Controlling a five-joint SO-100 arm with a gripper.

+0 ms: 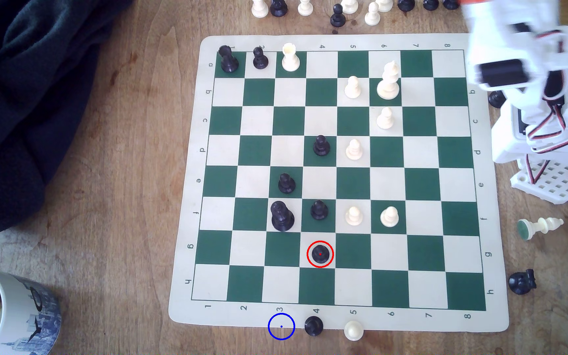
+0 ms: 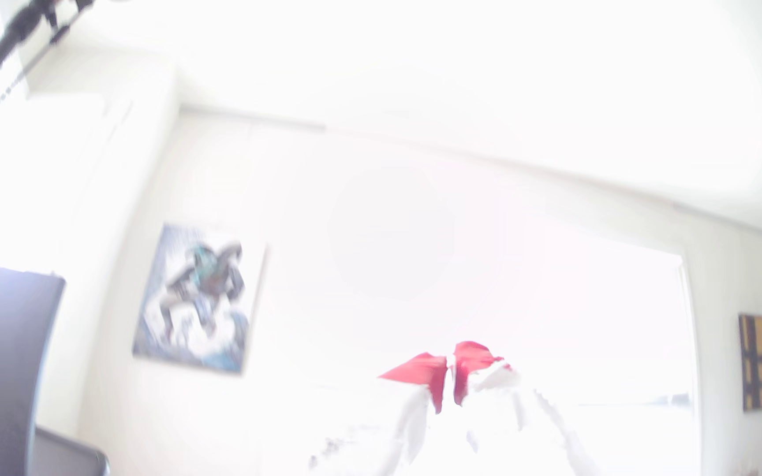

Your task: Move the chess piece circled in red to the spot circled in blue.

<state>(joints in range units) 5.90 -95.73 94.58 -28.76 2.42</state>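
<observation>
The black pawn (image 1: 320, 254) stood in the red ring on the board (image 1: 494, 239), well apart from the blue ring (image 1: 281, 326) on the table; the end effector (image 2: 450, 380) pointed at a wall, tips together

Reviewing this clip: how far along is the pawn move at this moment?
Nothing is done yet. The red-circled black pawn stands on its square in row g, and the blue ring at the mat's near edge holds nothing. In hand: the gripper looks closed with no piece between its red fingertips, pointing at the room wall, while the blurred arm sits off the board's corner. Left: reach, grasp, carry, release.
</observation>
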